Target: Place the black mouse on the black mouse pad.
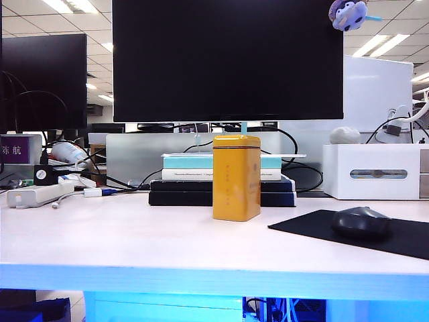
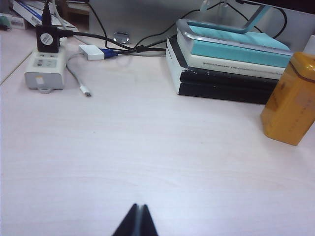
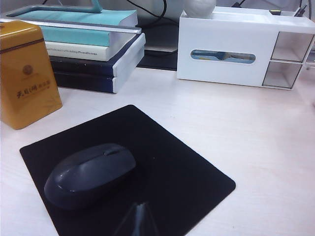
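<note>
One black mouse on one black mouse pad; left hand and right hand closed, empty.

Open desk ahead — yellow tin mid-table

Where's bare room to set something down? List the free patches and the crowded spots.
Free: the tabletop between the power strip and the tin, ahead of the shut left gripper; also between pad and white box. Crowded: the back, with cables and books. The mouse takes up part of the pad near the right gripper.
</note>
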`<state>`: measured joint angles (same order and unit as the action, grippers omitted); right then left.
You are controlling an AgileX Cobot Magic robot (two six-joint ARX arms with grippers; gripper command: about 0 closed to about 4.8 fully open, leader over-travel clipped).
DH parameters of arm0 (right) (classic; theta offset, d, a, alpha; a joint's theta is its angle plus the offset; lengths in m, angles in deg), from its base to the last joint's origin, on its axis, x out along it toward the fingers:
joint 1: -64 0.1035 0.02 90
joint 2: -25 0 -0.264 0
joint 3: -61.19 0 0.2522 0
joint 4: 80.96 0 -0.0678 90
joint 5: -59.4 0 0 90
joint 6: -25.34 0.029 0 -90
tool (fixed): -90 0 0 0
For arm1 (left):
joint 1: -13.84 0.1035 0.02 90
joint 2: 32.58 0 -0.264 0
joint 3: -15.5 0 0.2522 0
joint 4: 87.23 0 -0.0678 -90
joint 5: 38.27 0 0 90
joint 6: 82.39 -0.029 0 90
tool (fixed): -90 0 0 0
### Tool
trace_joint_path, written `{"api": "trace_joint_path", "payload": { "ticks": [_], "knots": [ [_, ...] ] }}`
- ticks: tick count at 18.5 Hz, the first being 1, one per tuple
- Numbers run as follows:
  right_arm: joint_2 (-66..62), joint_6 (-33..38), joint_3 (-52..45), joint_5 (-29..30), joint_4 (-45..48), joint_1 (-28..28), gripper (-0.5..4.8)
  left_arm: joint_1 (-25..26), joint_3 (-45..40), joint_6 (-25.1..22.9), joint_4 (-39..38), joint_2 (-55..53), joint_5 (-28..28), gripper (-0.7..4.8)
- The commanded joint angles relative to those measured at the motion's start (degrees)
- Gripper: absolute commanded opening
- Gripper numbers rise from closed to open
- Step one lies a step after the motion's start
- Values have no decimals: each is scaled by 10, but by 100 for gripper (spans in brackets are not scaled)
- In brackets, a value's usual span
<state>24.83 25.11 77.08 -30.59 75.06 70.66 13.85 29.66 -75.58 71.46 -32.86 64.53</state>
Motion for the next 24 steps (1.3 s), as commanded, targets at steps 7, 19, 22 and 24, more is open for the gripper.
{"api": "trace_joint_path", "payload": {
  "ticks": [7, 19, 22, 24],
  "knots": [
    [0, 7, 1, 4, -24, 1, -6, 1, -1, 12, -3, 1, 1, -5],
    [0, 7, 2, 1, -59, 0, -6, 1, -1, 12, -5, 1, 3, -5],
    [0, 7, 2, 1, -59, 0, -6, 1, -1, 12, -5, 1, 3, -5],
    [0, 7, 2, 1, -59, 0, -6, 1, -1, 12, -5, 1, 3, -5]
  ]
}}
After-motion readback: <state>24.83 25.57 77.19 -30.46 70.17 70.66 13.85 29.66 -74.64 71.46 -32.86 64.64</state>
